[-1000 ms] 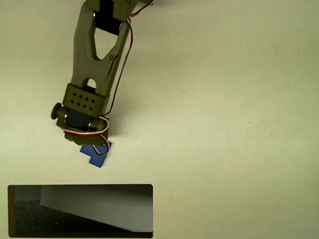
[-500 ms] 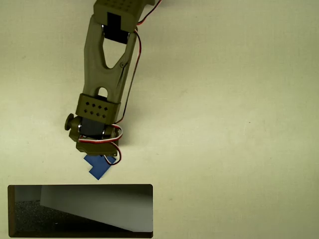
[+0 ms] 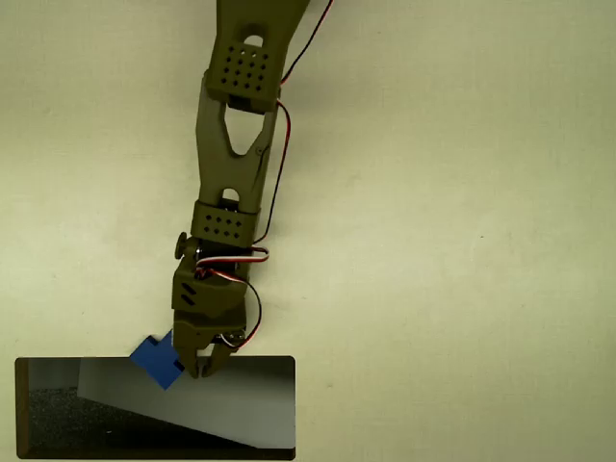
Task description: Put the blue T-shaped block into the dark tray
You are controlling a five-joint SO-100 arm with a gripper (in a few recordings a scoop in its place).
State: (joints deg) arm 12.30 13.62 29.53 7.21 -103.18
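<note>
- One olive arm reaches down the overhead view from the top edge, red, white and black wires trailing along its right side.
- Down at the tip, the gripper sits right at the top rim of the dark tray, fingers pointing toward the bottom of the picture.
- And the blue T-shaped block is pressed against the left side of the fingers, tilted on a diagonal, straddling the tray's top rim – part over the pale table, part over the tray.
- Jaws look nearly closed, with only a thin gap at the tips; the block sticks out to the left, so whether it is truly pinched I cannot tell from this angle.
- Inside the tray, a pale grey slanted patch runs across the middle, with black speckled floor to its lower left.
</note>
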